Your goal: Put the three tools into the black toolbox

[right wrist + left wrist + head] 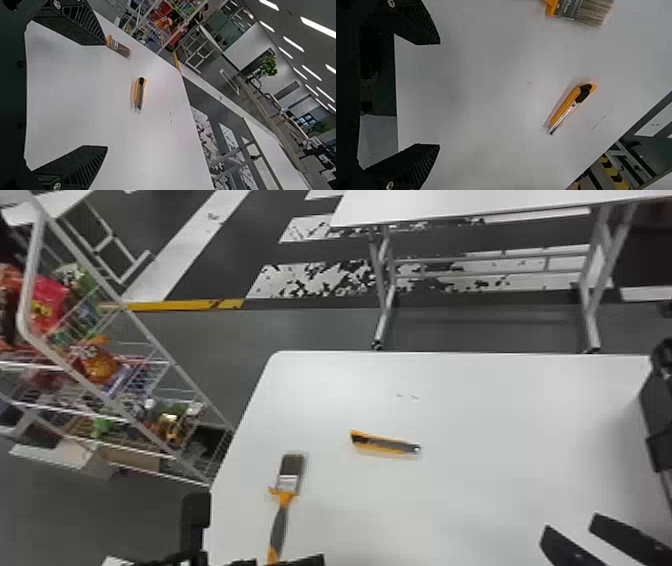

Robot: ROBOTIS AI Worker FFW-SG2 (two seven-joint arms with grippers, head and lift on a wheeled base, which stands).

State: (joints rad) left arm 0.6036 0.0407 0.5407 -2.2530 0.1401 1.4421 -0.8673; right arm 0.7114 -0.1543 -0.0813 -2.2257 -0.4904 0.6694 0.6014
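Observation:
Near the head view's bottom edge is my left gripper (309, 561), near the handle end of the paintbrush (281, 522). The brush lies on the white table with bristles pointing away. The yellow and grey utility knife (385, 444) rests farther back, right of it. At the lower right, my right gripper (571, 524) is open over the table. In the left wrist view, my left gripper (439, 94) has its fingers wide apart, nothing between them, with the knife (569, 107) beyond. The right wrist view shows my right gripper (106, 95) open and holding nothing, the knife (139, 93) ahead.
The white table (465, 390) carries the tools. A wire rack (150, 340) with colourful packages stands past its left edge, and another white table (450, 205) stands behind. A black object (657, 410) is at the right edge of the head view.

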